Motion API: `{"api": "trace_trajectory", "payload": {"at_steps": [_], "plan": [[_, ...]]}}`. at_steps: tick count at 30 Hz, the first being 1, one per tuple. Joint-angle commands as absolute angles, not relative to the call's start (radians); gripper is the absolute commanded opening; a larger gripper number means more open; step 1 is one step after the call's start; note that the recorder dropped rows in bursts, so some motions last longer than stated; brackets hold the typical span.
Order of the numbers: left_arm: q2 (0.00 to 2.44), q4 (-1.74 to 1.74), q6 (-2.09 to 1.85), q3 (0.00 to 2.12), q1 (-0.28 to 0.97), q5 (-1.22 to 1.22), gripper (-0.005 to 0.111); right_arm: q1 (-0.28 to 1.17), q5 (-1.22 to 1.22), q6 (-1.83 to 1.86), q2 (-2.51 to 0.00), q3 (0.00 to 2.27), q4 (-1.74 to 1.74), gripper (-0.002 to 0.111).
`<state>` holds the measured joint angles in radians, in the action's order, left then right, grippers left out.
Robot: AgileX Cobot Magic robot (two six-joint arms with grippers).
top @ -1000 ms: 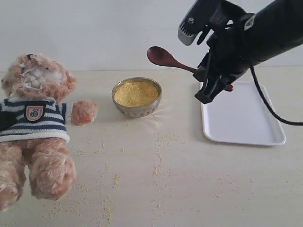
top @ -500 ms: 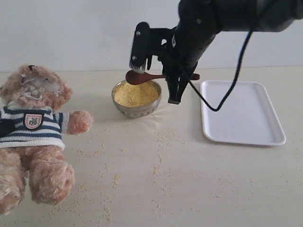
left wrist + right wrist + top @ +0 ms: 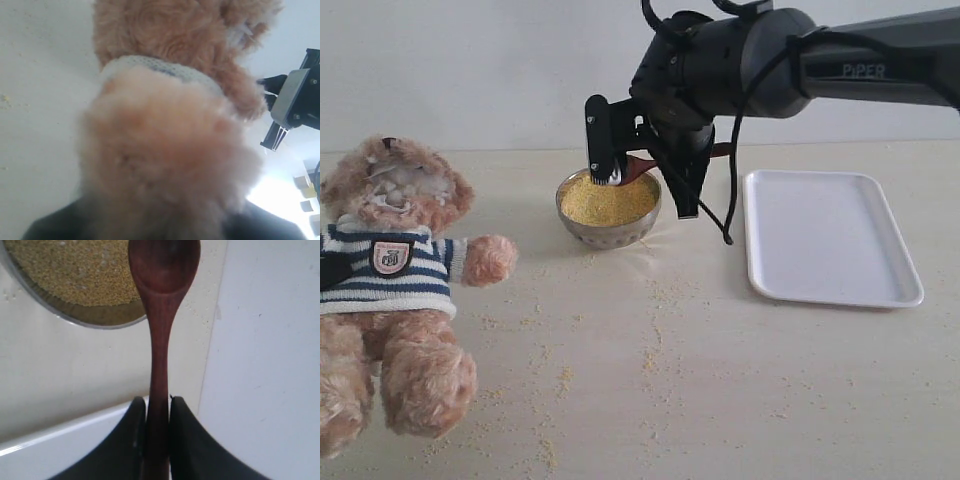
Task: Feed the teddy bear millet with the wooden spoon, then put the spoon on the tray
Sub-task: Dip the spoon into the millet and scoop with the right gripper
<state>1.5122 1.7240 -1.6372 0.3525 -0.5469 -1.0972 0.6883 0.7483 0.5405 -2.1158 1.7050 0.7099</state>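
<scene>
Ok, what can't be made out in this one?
- left gripper: hidden in the left wrist view behind the teddy bear's blurred fur; open or shut is unclear.
- wooden spoon, clamped by the right gripper: its tip cut off by the right wrist view's edge; in the exterior view the arm covers most of it, so contact with the millet is unclear.

Teddy bear (image 3: pixel 395 330): tan curly fur, whitish muzzle (image 3: pixel 402 186), shirt (image 3: pixel 420 272) striped navy and white. Millet (image 3: pixel 608 198): yellow, in a silver steel bowl (image 3: pixel 610 233); wooden spoon (image 3: pixel 161 315): dark glossy reddish-brown. Tray (image 3: pixel 830 240): plain white; table (image 3: pixel 740 390): pale cream, speckled with yellow grains.
</scene>
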Motion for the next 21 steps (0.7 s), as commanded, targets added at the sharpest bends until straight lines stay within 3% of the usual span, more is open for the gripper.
{"api": "trace_trajectory", "payload": {"at_steps": [1, 21], "plan": [[1.507, 1.744, -1.646, 0.349, -0.549, -1.116, 0.005, 0.697, 0.778, 0.593, -2.165, 1.758, 0.731, 0.0], [1.507, 1.744, -1.652, 0.349, -0.549, -1.14, 0.005, 0.709, 0.826, 0.563, -2.205, 1.758, 0.638, 0.0]]}}
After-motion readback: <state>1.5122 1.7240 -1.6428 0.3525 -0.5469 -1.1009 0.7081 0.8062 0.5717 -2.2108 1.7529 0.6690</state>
